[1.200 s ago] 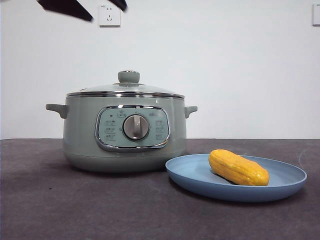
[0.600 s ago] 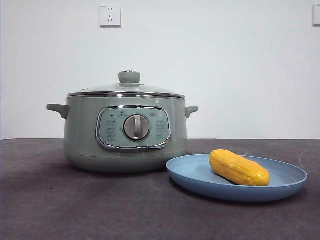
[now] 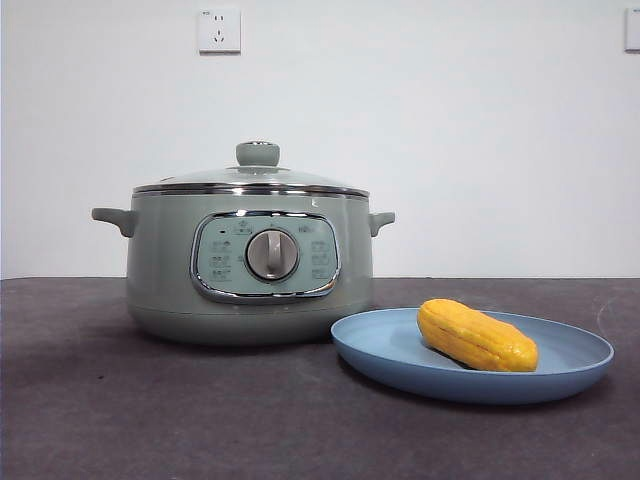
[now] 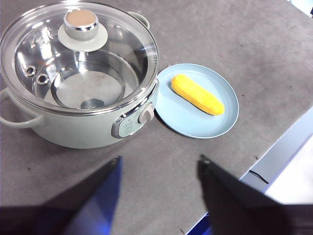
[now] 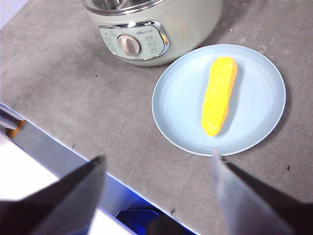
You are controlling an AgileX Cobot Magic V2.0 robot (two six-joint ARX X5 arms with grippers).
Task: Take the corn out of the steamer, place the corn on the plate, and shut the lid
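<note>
Since a second ago the dark arm tips are gone from above the steamer (image 3: 250,265), whose lid (image 3: 252,178) sits closed; you see both grippers, left (image 4: 159,169) and right (image 5: 156,169), partly open, empty, held high. Beside the steamer, the plate (image 3: 570,375) holds the corn (image 3: 477,335), its long axis slanting toward the steamer, nearer your right gripper; panel lettering is unreadable.

The lid (image 4: 78,54) sits closed on the steamer (image 4: 83,125); just beside it the corn (image 4: 197,94) lies on the plate (image 4: 181,115). The left gripper (image 4: 159,169) hangs above the table (image 4: 244,44), jaws spread apart
</note>
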